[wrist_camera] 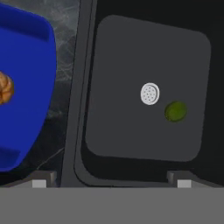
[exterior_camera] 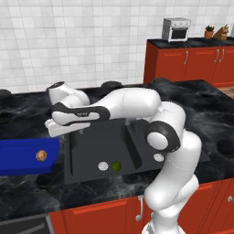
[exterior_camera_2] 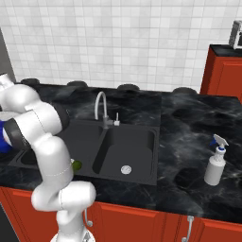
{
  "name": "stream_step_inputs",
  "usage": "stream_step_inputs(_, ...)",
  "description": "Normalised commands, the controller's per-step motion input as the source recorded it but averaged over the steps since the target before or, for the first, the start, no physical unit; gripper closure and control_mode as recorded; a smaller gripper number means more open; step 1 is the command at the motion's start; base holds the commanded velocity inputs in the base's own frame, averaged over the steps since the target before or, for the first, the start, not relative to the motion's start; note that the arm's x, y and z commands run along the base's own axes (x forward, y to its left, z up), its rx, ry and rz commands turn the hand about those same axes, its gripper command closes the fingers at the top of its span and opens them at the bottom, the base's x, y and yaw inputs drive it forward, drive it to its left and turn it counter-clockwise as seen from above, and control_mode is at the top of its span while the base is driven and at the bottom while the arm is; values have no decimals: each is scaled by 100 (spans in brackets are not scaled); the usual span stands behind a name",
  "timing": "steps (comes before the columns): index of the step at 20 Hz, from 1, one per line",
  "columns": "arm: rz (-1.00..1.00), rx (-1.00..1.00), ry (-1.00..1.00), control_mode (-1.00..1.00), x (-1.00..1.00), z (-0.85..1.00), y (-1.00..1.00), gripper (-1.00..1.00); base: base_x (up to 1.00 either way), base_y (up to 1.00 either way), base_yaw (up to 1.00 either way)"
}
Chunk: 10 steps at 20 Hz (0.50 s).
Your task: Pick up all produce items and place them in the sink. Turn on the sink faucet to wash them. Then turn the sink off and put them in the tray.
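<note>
Two pieces of produce are seen apart from each other. The tan-brown lumpy piece [exterior_camera: 41, 155] lies in the blue tray [exterior_camera: 18, 151], which rests on the dark marbled counter [exterior_camera: 201, 98] just to the left of the black sink [exterior_camera: 84, 176]. The dark green ball [exterior_camera: 116, 166] sits on the floor of the left basin, just beside the round silver drain [exterior_camera: 103, 166]; in the hand view the green ball [wrist_camera: 176, 111] is found close to the drain [wrist_camera: 150, 93] and clear of the basin walls. A second drain [exterior_camera_2: 125, 169] is seen in the right basin. The silver faucet [exterior_camera_2: 101, 108] stands at the back edge of the sink, its arched spout turned over the left basin; whether water runs cannot be made out at this size.

The white arm is stretched low across the sink toward the tray side. The gripper [wrist_camera: 111, 183] is held above the left basin near its tray-side wall, with its fingers spread wide and nothing gripped between them. A white spray bottle [exterior_camera_2: 215, 165] stands on the counter well to the right of the sink.
</note>
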Motion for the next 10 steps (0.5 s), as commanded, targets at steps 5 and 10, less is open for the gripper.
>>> stream_step_inputs(5, -5, 0, -3, -100, -16, 0, -43, -100, 0, 0, 0)
stream_step_inputs(10, -6, 0, -3, -100, -15, 0, -44, -100, 0, 0, 0)
